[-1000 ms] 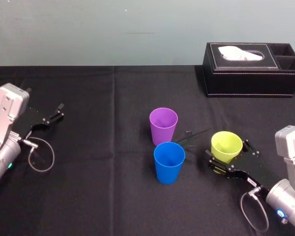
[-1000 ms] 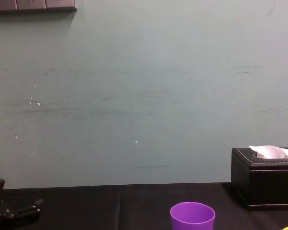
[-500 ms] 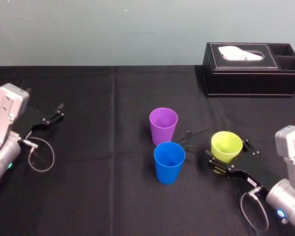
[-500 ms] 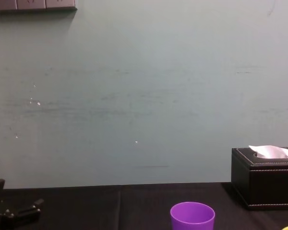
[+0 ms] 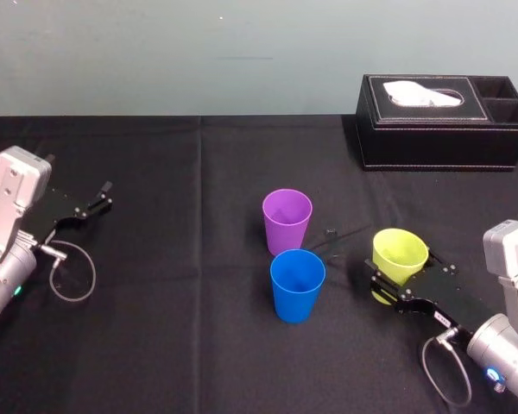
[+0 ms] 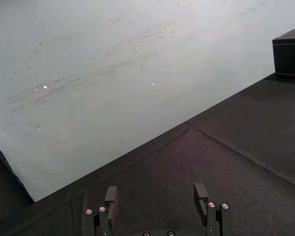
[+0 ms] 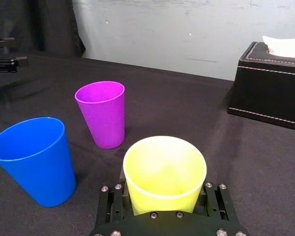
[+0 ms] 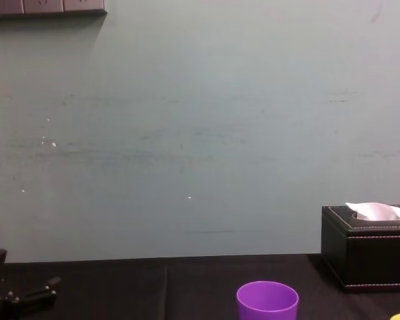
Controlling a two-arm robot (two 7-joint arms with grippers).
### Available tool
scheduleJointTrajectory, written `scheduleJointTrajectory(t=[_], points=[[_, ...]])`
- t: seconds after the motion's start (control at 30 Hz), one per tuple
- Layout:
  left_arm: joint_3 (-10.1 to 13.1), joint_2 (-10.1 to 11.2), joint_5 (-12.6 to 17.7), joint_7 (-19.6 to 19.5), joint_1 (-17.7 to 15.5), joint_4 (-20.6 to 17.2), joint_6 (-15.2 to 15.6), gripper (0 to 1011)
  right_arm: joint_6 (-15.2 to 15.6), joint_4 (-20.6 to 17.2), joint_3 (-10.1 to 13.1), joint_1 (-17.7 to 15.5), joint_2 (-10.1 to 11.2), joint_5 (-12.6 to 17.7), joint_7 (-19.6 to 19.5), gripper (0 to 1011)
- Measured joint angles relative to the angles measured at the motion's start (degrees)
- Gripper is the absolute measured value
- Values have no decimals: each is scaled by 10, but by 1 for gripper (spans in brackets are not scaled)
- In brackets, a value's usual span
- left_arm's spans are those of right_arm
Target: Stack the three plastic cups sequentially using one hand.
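The left gripper [image 5: 106, 195] hangs at the table's [image 5: 181, 345] 9 o'clock, fingers spread, holding nothing. The purple cup [image 5: 287, 220] stands mid-table, with the blue cup [image 5: 297, 285] just beside it at 6 o'clock. At 4 o'clock, the right gripper [image 5: 401, 274] clasps the yellow-green cup [image 5: 399, 257].

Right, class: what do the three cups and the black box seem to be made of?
Purple cup, blue cup, yellow-green cup: likely plastic, smooth thin walls, even colour, faint sheen. Box: probably leather or imitation, matte black, white stitching along its edges.
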Motion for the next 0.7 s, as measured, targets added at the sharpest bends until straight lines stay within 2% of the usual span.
scheduleJointTrajectory(t=[0.47,0.7], points=[[0,0,0,0,0,0,0,1011,0,0,1,0,-1,0,0,737],[0,0,0,0,0,0,0,1011,-2,-18,11,-5,-3,-10,9,737]])
